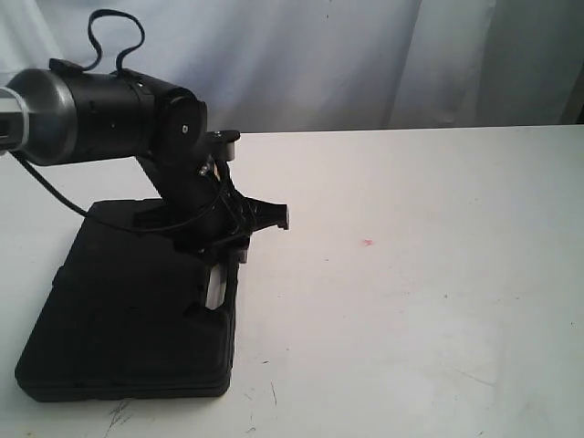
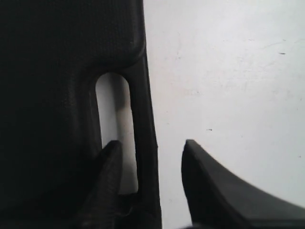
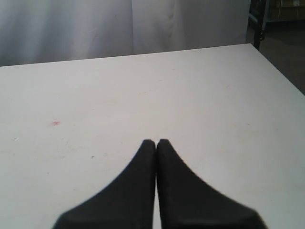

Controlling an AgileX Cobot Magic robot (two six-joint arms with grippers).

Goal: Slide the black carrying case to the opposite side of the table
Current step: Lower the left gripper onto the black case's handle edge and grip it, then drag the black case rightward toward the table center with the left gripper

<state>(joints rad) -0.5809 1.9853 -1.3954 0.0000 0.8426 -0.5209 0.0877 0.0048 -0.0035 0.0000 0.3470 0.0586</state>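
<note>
The black carrying case point(image 1: 128, 310) lies flat at the left of the white table point(image 1: 411, 292). My left gripper point(image 1: 230, 260) reaches down at the case's right edge, where the handle is. In the left wrist view the left gripper point(image 2: 151, 143) is open and straddles the handle bar point(image 2: 143, 109). One finger point(image 2: 107, 181) sits in the handle slot, the other finger point(image 2: 209, 186) hangs over bare table beside the case, with a gap to the bar. My right gripper point(image 3: 156, 142) is shut and empty above the table point(image 3: 143, 86); the exterior view does not show it.
A small reddish spot point(image 1: 368, 243) marks the tabletop right of the case, also seen as the spot point(image 3: 55, 123) in the right wrist view. A pale curtain point(image 1: 365, 55) hangs behind the table. The table's side edge point(image 3: 279, 76) drops to a dark floor.
</note>
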